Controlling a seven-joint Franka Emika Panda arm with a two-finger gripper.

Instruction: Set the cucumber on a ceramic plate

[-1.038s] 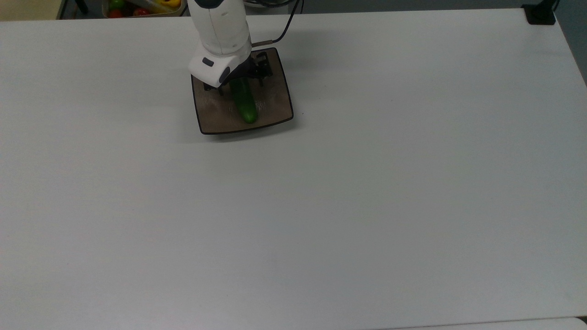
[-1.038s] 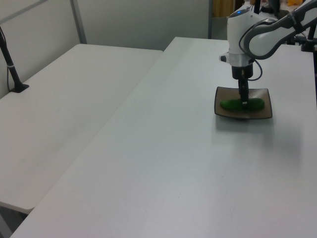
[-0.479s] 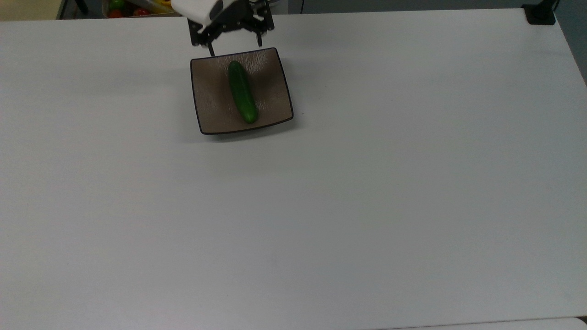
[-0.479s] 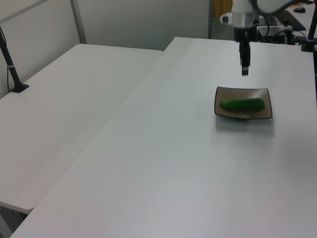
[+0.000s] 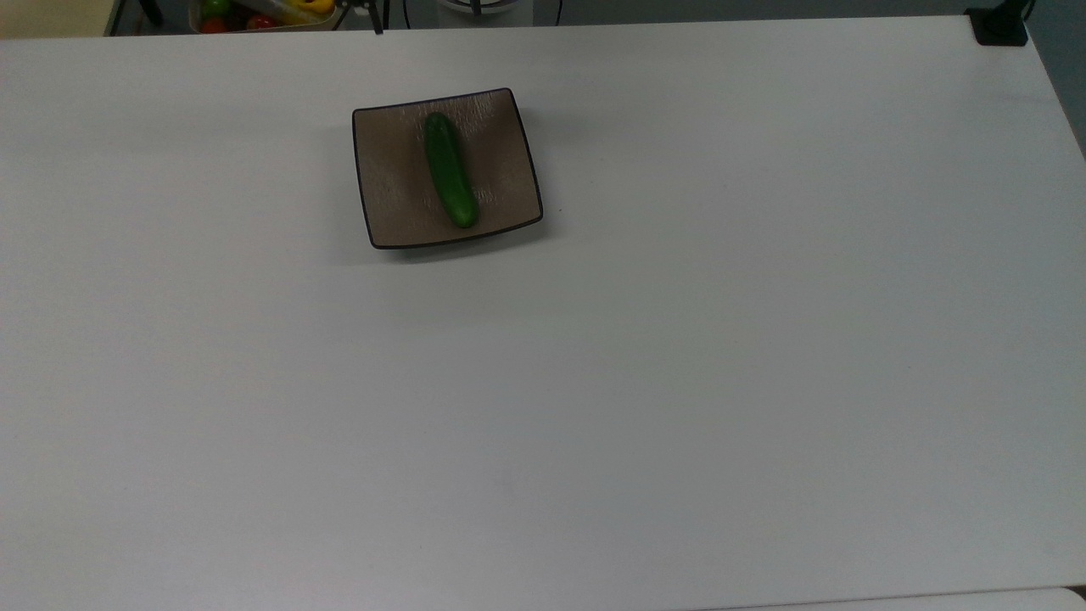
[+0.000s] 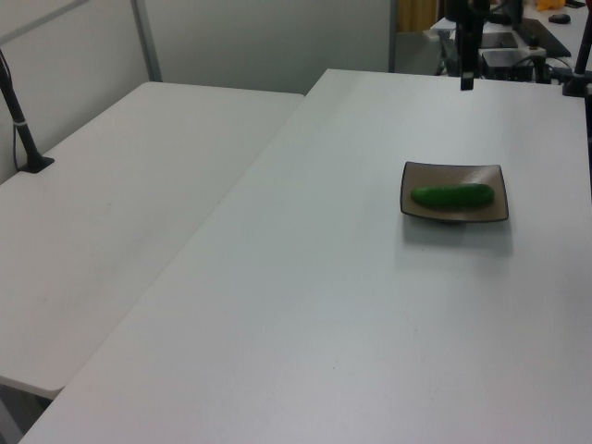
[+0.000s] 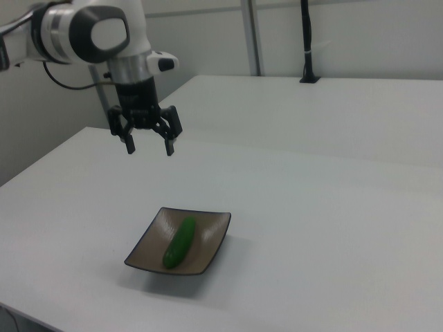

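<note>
The hand [image 7: 149, 146] has lifted clear since a second ago, when it was down on the plate with its fingers at the cucumber; now it hangs well above the table, empty, with its two fingers spread apart. In the right view it sits up and to the right view's left of the plate, the white arm [image 7: 97, 31] reaching in from the upper left corner. In the left view a dark finger [image 6: 467, 55] shows at the top edge, beyond the plate.

The cucumber [image 5: 450, 181] has not shifted. It lies flat on the ceramic plate [image 5: 390, 178], roughly along the middle, with bare plate on either side of it. The plate rests on the white table [image 5: 679, 339], nearer the top view's upper left. A bin of coloured produce [image 5: 254, 13] peeks over the table's far edge in the top view.
</note>
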